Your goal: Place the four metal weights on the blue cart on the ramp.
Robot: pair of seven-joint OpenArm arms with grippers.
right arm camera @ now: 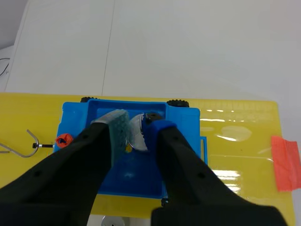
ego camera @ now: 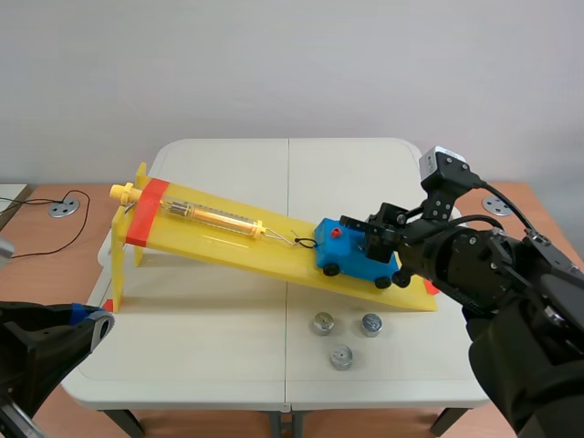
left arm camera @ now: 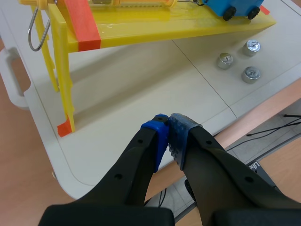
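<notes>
On the counter (ego camera: 201, 347), a ramp (ego camera: 219, 242) with the cart (ego camera: 339, 251) on it.
Right pincer (right arm camera: 138, 129) pinches one weight (right arm camera: 136, 136) over the cart; three weights (ego camera: 341, 356) lie below the ramp. Left pincer (left arm camera: 168, 136) is pressed together, empty. Probably dense, slick metal: grip across the sides.

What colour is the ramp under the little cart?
The ramp is bright yellow, with an orange-red band near its raised end; the scene view shows it best.

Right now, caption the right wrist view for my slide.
Right claw holds a metal weight over the blue cart on the yellow ramp.
</notes>
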